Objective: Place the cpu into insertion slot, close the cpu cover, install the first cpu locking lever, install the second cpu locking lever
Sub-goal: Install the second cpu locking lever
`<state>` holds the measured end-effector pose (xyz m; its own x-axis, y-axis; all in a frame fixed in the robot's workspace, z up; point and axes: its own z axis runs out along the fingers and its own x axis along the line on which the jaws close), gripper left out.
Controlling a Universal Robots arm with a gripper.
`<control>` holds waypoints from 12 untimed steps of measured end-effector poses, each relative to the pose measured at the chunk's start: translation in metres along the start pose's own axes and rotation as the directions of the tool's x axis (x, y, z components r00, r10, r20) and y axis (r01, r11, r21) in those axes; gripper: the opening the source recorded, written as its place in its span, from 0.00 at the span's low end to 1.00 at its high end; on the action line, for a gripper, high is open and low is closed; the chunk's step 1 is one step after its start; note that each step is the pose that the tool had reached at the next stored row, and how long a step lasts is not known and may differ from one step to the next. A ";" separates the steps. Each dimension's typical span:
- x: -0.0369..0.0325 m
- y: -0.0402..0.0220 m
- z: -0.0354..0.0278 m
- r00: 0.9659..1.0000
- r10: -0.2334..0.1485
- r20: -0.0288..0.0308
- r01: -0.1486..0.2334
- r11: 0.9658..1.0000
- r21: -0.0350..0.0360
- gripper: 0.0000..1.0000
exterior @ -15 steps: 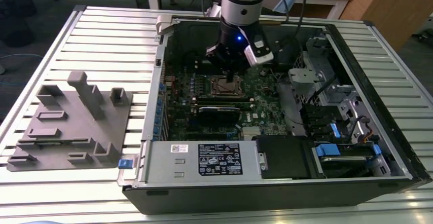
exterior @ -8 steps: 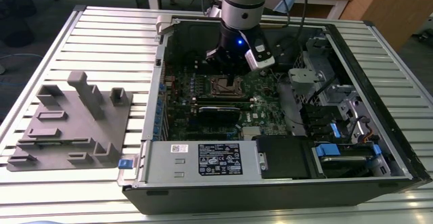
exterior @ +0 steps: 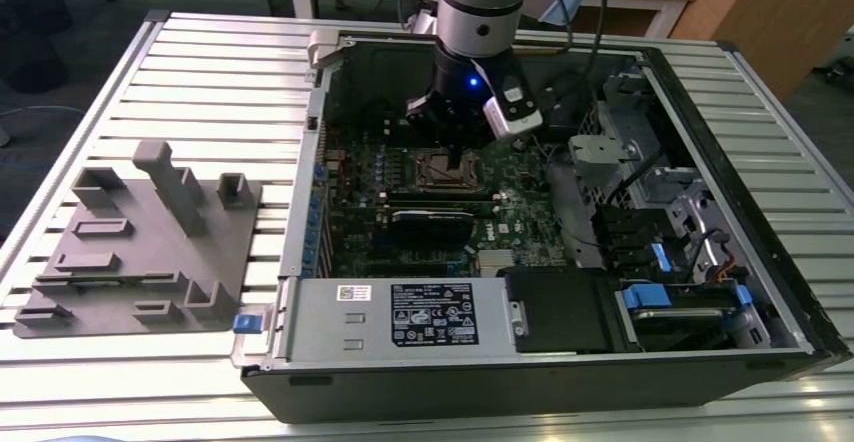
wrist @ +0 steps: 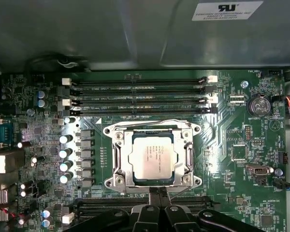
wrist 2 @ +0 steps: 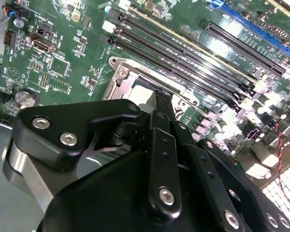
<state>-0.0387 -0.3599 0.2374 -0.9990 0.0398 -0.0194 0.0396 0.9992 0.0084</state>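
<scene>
I see one slatted table [exterior: 200, 72], one open computer case [exterior: 534, 392], one grey fixture [exterior: 134, 252], one cpu [wrist: 150, 157] socketed; hand [wrist: 158, 191] fingers together.

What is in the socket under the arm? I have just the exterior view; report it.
Observer: In the first wrist view the cpu sits in the insertion slot, silvery top up.
Operator: Check the cover.
Observer: The cpu cover lies flat, framing the chip.
Operator: Place the gripper for me.
Observer: The gripper is at the cover's edge that is next to the long black slots.
</scene>
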 end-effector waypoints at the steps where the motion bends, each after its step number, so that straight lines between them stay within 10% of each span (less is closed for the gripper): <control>1: 0.0000 0.0000 -0.0008 1.000 0.000 0.000 0.000 1.000 0.000 0.11; 12: -0.0001 -0.0077 -0.0015 1.000 0.000 0.000 0.000 1.000 0.000 0.11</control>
<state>-0.0389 -0.3676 0.2388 -0.9990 0.0399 -0.0194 0.0397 0.9992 0.0085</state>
